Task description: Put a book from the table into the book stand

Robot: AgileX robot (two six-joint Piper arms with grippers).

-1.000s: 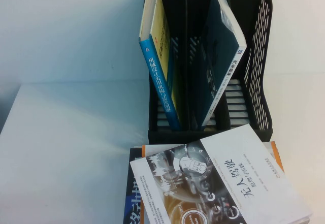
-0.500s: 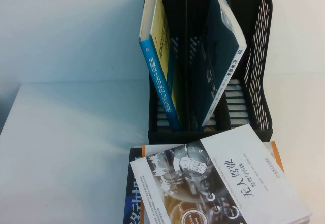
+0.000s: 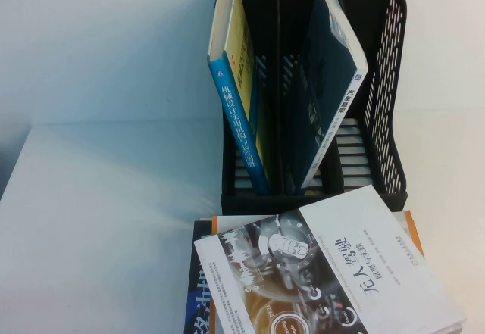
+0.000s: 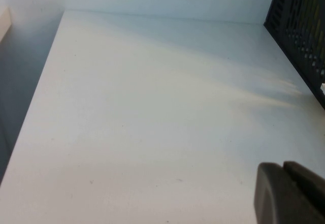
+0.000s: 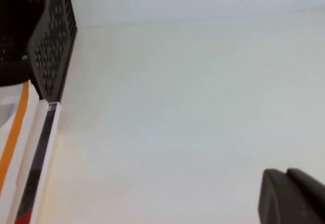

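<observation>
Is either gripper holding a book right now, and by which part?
Nothing is held. The left gripper and right gripper hang over bare table; the white book lies untouched atop the stack.

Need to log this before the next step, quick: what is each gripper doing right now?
Left gripper: over bare table beside the book stand, holding nothing; jaws cannot be told.
Right gripper: over bare table by the stand, holding nothing; jaws cannot be told.

High view looks down at the book stand (image 3: pixel 311 92); both wrist views skim the table (image 4: pixel 152 122) beside it.
</observation>
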